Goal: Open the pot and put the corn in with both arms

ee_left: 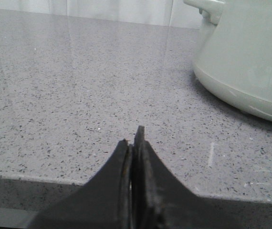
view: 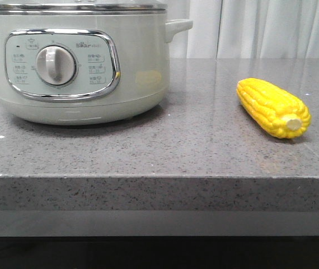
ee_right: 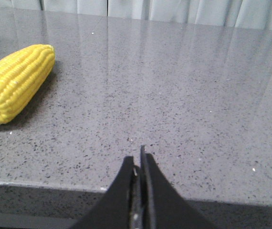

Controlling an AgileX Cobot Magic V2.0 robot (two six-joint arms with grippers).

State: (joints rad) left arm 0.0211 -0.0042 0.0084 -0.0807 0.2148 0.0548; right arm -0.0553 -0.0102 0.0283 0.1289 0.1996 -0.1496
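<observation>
The pale grey-green pot [view: 81, 61] stands at the left of the grey stone counter, its steel-rimmed lid [view: 75, 8] on and its white dial [view: 55, 65] facing me. Its side shows in the left wrist view [ee_left: 245, 57]. The yellow corn [view: 272, 107] lies on the counter to the right, stub end toward the front edge, and also shows in the right wrist view [ee_right: 16, 81]. My left gripper [ee_left: 133, 138] is shut and empty at the counter's front edge, left of the pot. My right gripper [ee_right: 138, 157] is shut and empty at the front edge, right of the corn. Neither gripper shows in the front view.
The counter [view: 193, 145] has a thick front edge [view: 159, 193]. White curtains [view: 260, 28] hang behind it. The pot's small side handle [view: 177, 27] sticks out toward the corn.
</observation>
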